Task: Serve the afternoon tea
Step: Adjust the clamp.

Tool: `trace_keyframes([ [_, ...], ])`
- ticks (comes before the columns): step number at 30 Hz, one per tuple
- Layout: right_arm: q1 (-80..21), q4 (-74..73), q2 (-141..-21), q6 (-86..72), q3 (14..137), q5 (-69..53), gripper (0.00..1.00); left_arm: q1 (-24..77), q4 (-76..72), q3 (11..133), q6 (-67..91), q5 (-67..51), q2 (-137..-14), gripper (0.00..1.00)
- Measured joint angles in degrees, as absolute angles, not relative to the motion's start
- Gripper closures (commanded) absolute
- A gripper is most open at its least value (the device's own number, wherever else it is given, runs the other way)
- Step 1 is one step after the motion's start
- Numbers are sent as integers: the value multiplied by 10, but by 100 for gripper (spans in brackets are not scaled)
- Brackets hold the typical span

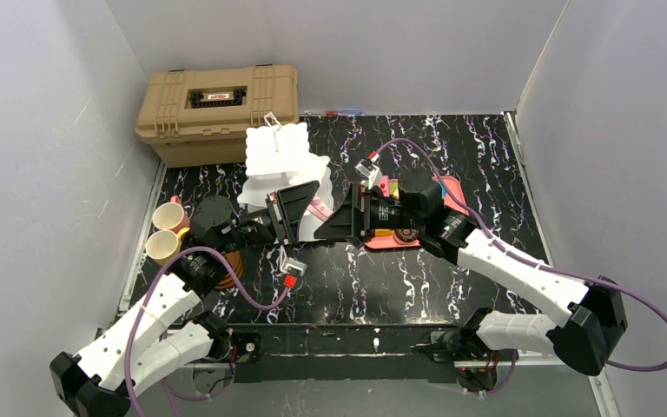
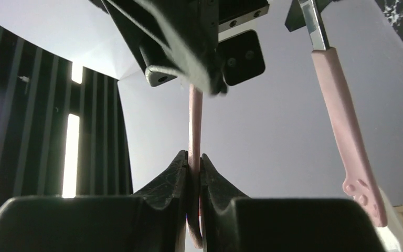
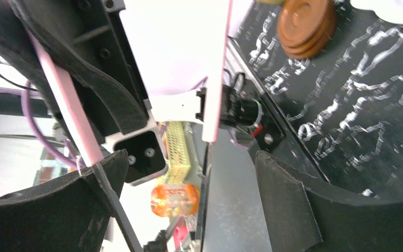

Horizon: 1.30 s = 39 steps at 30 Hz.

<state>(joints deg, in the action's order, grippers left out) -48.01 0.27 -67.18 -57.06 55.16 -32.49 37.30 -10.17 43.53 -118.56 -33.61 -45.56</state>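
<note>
Left gripper [image 2: 194, 165] pinched tight on pink tongs [image 2: 341, 105]. Right gripper [image 3: 189, 205] wide open beside them. Best hold that pinch steady

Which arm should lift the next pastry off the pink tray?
Probably right. The right gripper is open and empty, and its arm lies over the pink tray. The left gripper is shut on one leg of the pink tongs, so it is occupied.
</note>
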Motion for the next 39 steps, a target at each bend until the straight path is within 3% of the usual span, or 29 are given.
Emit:
trace_keyframes([
  [6, -481, 175, -686, -670, 510, -324, 2, 370, -136, 434, -1194, -329, -454, 100],
  [12, -481, 257, -705, -704, 511, -292, 0, 371, -145, 426, -1196, -340, -449, 100],
  [13, -480, 264, -708, -706, 512, -284, 0, 372, -144, 421, -1196, -347, -448, 91],
  [14, -480, 267, -710, -704, 512, -284, 0, 373, -145, 416, -1196, -349, -446, 100],
  [21, -480, 267, -722, -698, 524, -284, 0, 368, -150, 408, -1197, -342, -434, 100],
  [24, -479, 267, -722, -699, 524, -284, 10, 369, -150, 408, -1198, -341, -434, 100],
  [29, -479, 270, -720, -705, 524, -282, 22, 369, -152, 402, -1198, -341, -433, 73],
  [39, -476, 277, -712, -733, 514, -262, 35, 373, -127, 401, -1174, -324, -437, 55],
])
